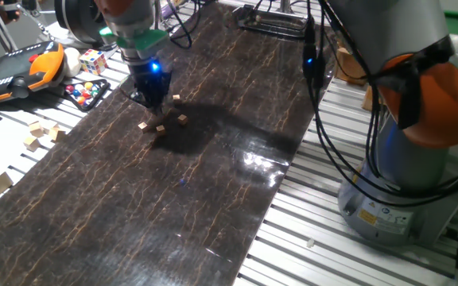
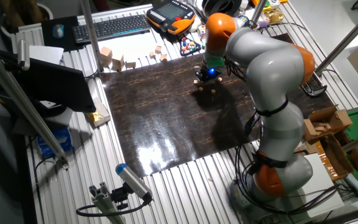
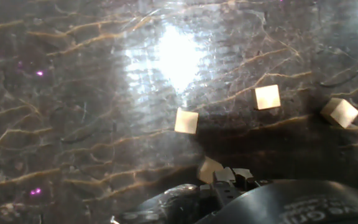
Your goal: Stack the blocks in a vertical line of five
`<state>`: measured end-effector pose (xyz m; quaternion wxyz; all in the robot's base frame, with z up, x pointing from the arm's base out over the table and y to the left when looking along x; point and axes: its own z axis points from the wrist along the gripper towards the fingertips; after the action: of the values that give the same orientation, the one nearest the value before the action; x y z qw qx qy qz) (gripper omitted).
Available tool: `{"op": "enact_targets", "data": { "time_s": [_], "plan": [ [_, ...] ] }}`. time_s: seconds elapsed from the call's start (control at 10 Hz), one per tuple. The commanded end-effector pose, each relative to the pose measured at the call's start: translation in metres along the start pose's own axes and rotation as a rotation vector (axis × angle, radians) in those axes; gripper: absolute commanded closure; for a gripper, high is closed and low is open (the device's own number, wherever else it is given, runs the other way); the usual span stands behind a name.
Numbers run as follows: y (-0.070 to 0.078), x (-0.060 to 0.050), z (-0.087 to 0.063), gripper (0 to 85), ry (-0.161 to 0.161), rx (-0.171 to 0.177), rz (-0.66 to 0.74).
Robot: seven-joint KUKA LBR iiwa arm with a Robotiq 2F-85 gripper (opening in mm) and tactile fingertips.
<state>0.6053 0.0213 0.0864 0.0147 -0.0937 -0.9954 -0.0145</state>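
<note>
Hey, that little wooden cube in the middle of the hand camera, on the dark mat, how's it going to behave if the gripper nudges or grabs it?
The cube looks rigid and probably light. Its flat faces suggest sliding over the glossy mat, not rolling. Being small, it may twist if pinched off-centre.

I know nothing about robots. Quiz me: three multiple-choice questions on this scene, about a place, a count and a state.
1. Where is the multicoloured puzzle cube? A inside a box; B off the dark mat, beside the orange controller; C atop a tower.
2. How many small wooden cubes does the hand view show? A one; B four; C nine.
3. Those cubes are: A stacked; B lying apart; C boxed.
Answers: B, it sits on metal slats; B, four tan squares show; B, none touches another.
</note>
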Motion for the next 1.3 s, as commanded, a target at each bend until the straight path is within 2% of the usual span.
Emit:
{"op": "enact_targets", "data": {
  "time_s": [0.0,0.1,0.2,0.4,0.8,1.0,1.2],
  "plan": [
    [0.002,-0.001,-0.003,84.0,-0.042,-0.004,0.0],
    [0.002,-0.001,-0.002,84.0,-0.089,-0.002,-0.007],
    [0.002,-0.002,0.001,84.0,-0.099,-0.002,-0.004],
    [0.003,-0.004,0.005,84.0,-0.071,0.022,0.0],
    [0.006,-0.004,0.009,84.0,-0.012,-0.024,-0.037],
    [0.006,-0.004,0.009,84.0,-0.027,-0.023,-0.065],
    [0.006,-0.004,0.009,84.0,-0.052,0.003,-0.086]
  ]
}}
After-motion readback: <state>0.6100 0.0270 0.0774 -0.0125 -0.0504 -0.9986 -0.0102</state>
